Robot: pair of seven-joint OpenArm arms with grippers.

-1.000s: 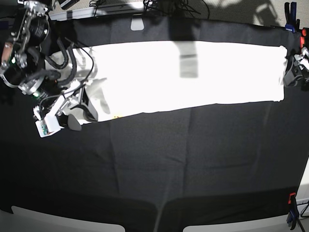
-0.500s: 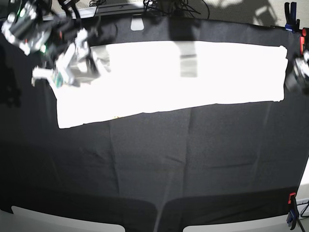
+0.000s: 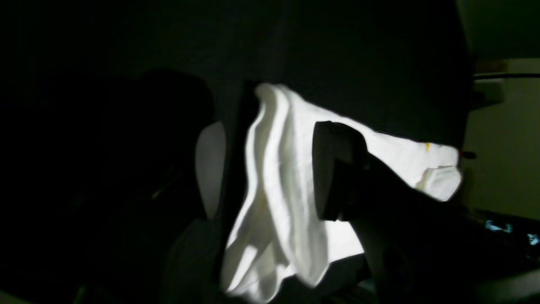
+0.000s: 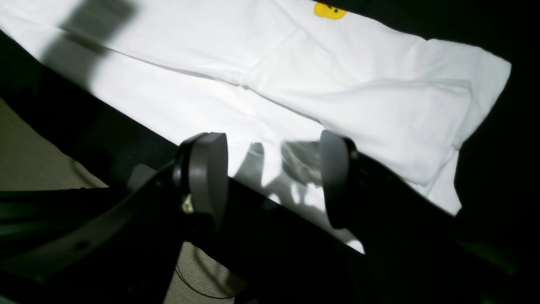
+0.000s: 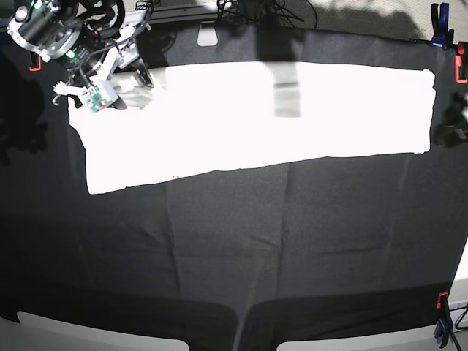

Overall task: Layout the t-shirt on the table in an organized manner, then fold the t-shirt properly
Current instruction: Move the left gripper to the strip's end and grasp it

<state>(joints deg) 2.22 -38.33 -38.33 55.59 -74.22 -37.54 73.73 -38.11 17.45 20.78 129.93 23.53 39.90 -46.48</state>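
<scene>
The right end effector (image 4: 270, 177) stands with its two dark rounded pads well apart and nothing between them. It hangs well above the far edge of the bright white cloth t-shirt (image 5: 256, 117), near the shirt's corner on the left of the base view (image 5: 117, 77). Through the gap in the right wrist view show its own shadow on the cloth, a long fold seam running slantwise, and a small yellow patch of print (image 4: 330, 10) near the top edge.

The left end effector (image 3: 274, 169) is at the opposite short edge of the shirt, at the right border of the base view (image 5: 457, 121). In the left wrist view one dark pad (image 3: 337, 169) hovers above a bunched, rippled white cloth edge; the other shows plainly, apart from the cloth, so the cloth is not gripped.

The t-shirt lies as a long, flat band across the far half of the worktop covered in wrinkled black cloth (image 5: 292, 241). Its far edge runs straight; its near edge slopes down towards the left of the base view, ending in a square corner. The whole near half of the worktop is bare black cloth. A blue clamp (image 5: 439, 16) holds the far corner, an orange-tipped clamp (image 5: 443, 322) the near one.
</scene>
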